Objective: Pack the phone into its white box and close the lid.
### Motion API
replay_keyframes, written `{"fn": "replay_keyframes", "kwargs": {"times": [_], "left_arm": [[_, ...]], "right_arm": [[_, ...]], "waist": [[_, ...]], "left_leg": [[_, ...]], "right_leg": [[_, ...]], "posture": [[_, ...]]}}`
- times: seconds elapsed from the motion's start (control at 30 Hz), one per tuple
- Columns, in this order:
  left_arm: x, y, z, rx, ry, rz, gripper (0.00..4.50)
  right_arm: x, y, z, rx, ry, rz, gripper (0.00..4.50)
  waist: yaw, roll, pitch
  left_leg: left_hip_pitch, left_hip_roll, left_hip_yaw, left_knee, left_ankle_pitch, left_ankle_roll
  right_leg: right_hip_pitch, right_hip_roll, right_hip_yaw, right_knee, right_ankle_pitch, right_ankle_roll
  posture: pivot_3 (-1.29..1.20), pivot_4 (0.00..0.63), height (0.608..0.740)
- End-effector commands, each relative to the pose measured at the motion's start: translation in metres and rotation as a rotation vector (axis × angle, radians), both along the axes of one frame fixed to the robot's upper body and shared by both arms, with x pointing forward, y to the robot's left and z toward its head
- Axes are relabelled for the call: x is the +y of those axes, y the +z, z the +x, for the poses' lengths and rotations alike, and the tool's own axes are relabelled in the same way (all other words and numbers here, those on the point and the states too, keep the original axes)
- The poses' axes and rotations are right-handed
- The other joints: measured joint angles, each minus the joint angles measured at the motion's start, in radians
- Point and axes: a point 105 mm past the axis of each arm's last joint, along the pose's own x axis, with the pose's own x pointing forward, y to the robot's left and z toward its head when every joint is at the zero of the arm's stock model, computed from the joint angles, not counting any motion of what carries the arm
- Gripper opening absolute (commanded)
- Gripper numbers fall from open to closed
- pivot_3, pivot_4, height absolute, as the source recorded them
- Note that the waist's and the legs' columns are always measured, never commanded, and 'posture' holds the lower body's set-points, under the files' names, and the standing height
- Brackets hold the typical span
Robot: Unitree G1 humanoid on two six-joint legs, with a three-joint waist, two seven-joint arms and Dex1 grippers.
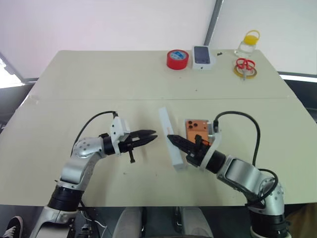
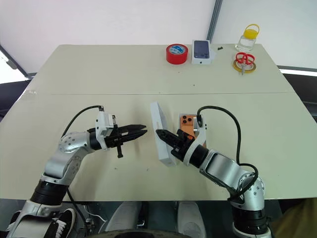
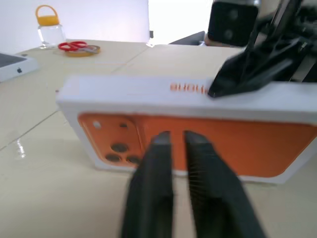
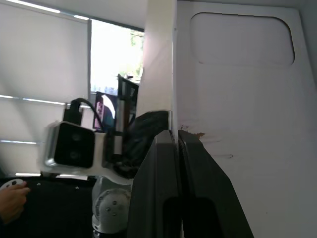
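Note:
The orange phone point(image 1: 196, 131) lies back up, lenses showing, in the white box point(image 1: 185, 124), whose thin rim shows beside it. The box's lid point(image 1: 168, 139) is held up on its long edge just left of it. The lid's printed orange face point(image 3: 208, 144) is turned toward my left gripper, and its white inside point(image 4: 237, 124) toward the right one. My right gripper point(image 1: 170, 138) is shut on the lid's upper wall, one finger point(image 3: 233, 74) lying over the edge. Level with the lid and a short gap from it, my left gripper point(image 1: 152, 134) is shut and holds nothing.
Along the table's far edge stand a red tape roll point(image 1: 177, 59), a small box with a dark phone picture point(image 1: 203, 56), a jar with a yellow lid point(image 1: 249, 42), and red scissors on a yellow tape ring point(image 1: 244, 67). A seam point(image 1: 99, 98) crosses the table.

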Motion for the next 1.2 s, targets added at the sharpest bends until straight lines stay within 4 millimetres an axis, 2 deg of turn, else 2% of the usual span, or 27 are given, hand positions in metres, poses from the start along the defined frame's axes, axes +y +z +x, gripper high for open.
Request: {"fn": "replay_keyframes", "kwargs": {"times": [0.03, 0.27, 0.37, 0.43, 0.53, 0.6, 0.67, 0.73, 0.83, 0.9, 0.97, 1.03, 1.1, 1.13, 1.2], "left_arm": [[-0.019, 0.001, 0.003, -0.058, 0.031, -0.018, 0.06], [-0.052, -0.009, 0.01, -0.023, 0.001, -0.061, 0.06], [-0.063, -0.012, 0.013, -0.017, -0.011, -0.078, 0.06], [-0.074, -0.015, 0.016, -0.018, -0.03, -0.077, 0.0], [-0.09, -0.017, 0.026, -0.006, -0.034, -0.092, 0.0], [-0.1, -0.019, 0.031, -0.009, -0.042, -0.092, 0.0], [-0.112, -0.018, 0.034, -0.019, -0.057, -0.096, 0.0], [-0.122, -0.015, 0.035, -0.011, -0.08, -0.113, 0.0], [-0.129, -0.014, 0.035, -0.026, -0.098, -0.113, 0.0], [-0.126, -0.012, 0.036, -0.035, -0.095, -0.117, 0.0], [-0.122, -0.01, 0.038, -0.031, -0.081, -0.121, 0.0], [-0.113, -0.007, 0.039, -0.044, -0.071, -0.119, 0.0], [-0.1, -0.002, 0.036, -0.049, -0.076, -0.116, 0.0], [-0.091, -0.003, 0.031, -0.04, -0.095, -0.102, 0.0], [-0.077, -0.005, 0.02, -0.024, -0.12, -0.075, 0.0]], "right_arm": [[-0.003, 0.008, 0.0, -0.032, 0.007, -0.004, 0.0], [-0.034, -0.01, 0.009, 0.0, -0.089, -0.123, 0.0], [-0.05, -0.01, 0.013, -0.012, -0.147, -0.147, 0.0], [-0.062, -0.005, 0.015, -0.029, -0.182, -0.119, 0.61], [-0.082, 0.005, 0.02, -0.063, -0.239, -0.094, 1.76], [-0.097, 0.015, 0.025, -0.134, -0.245, -0.133, 2.84], [-0.121, 0.018, 0.032, -0.194, -0.287, -0.251, 3.78], [-0.148, 0.022, 0.041, -0.214, -0.374, -0.283, 3.78], [-0.168, 0.016, 0.046, -0.281, -0.387, -0.51, 3.78], [-0.174, 0.014, 0.051, -0.328, -0.401, -0.64, 3.22], [-0.177, 0.012, 0.056, -0.373, -0.403, -0.722, 2.45], [-0.172, 0.01, 0.057, -0.569, -0.313, -0.997, 1.39], [-0.169, 0.009, 0.057, -0.723, -0.258, -1.175, 0.3], [-0.17, 0.008, 0.056, -0.763, -0.251, -1.226, 0.05], [-0.171, 0.005, 0.053, -0.824, -0.234, -1.273, 0.05]], "waist": [[0.004, -0.002, -0.001], [0.018, -0.002, -0.001], [0.026, -0.003, -0.002], [0.027, -0.004, -0.002], [0.028, -0.004, -0.002], [0.025, -0.005, -0.002], [0.023, -0.004, -0.002], [0.024, -0.004, -0.002], [0.024, -0.005, -0.002], [0.021, -0.004, -0.002], [0.022, -0.004, -0.002], [0.024, -0.004, -0.002], [0.023, -0.004, -0.002], [0.021, -0.004, -0.002], [0.02, -0.003, -0.002]], "left_leg": [[0.0, 0.0, 0.0, 0.0, 0.0, 0.0], [0.0, 0.0, -0.001, 0.001, 0.0, 0.0], [0.001, 0.0, 0.0, 0.001, 0.0, 0.0], [0.001, 0.0, 0.0, 0.002, 0.0, 0.0], [0.001, -0.001, 0.0, 0.002, 0.0, 0.0], [0.0, -0.001, 0.0, 0.003, 0.0, 0.0], [0.0, -0.001, 0.001, 0.003, -0.001, 0.001], [0.0, -0.001, 0.001, 0.003, -0.001, 0.002], [0.0, -0.001, 0.001, 0.002, -0.002, 0.003], [0.0, 0.0, 0.001, 0.002, -0.003, 0.005], [0.0, 0.0, 0.001, 0.002, -0.003, 0.005], [0.001, 0.001, 0.001, 0.002, -0.003, 0.005], [0.001, 0.0, 0.001, 0.002, -0.003, 0.005], [0.0, 0.0, 0.001, 0.002, -0.003, 0.005], [0.001, 0.0, 0.001, 0.002, -0.003, 0.005]], "right_leg": [[0.0, 0.0, 0.0, 0.0, 0.0, 0.0], [0.001, 0.001, -0.001, 0.0, 0.0, 0.0], [0.002, 0.001, -0.001, 0.0, 0.0, 0.0], [0.002, 0.0, -0.002, 0.0, -0.001, 0.0], [0.003, 0.0, -0.002, -0.001, -0.001, 0.0], [0.003, 0.0, -0.002, -0.001, 0.0, 0.001], [0.002, 0.0, -0.002, -0.001, 0.0, 0.001], [0.002, 0.001, -0.002, -0.001, 0.001, 0.001], [0.002, 0.001, -0.002, -0.001, 0.001, 0.002], [0.002, 0.002, -0.002, -0.001, 0.001, 0.002], [0.002, 0.003, -0.002, -0.001, 0.001, 0.002], [0.002, 0.003, -0.002, -0.001, 0.001, 0.002], [0.001, 0.002, -0.002, 0.0, 0.0, 0.002], [0.001, 0.002, -0.002, -0.001, 0.0, 0.002], [0.001, 0.002, -0.001, -0.001, 0.0, 0.003]], "posture": [[0.0, 0.15, 0.739], [0.0, 0.15, 0.739], [0.0, 0.15, 0.739], [0.0, 0.15, 0.739], [0.0, 0.15, 0.739], [0.0, 0.15, 0.739], [0.0, 0.15, 0.739], [0.0, 0.15, 0.739], [0.0, 0.15, 0.739], [0.0, 0.15, 0.739], [0.0, 0.15, 0.739], [0.0, 0.15, 0.739], [0.0, 0.15, 0.739], [0.0, 0.15, 0.739], [0.0, 0.15, 0.739]]}}
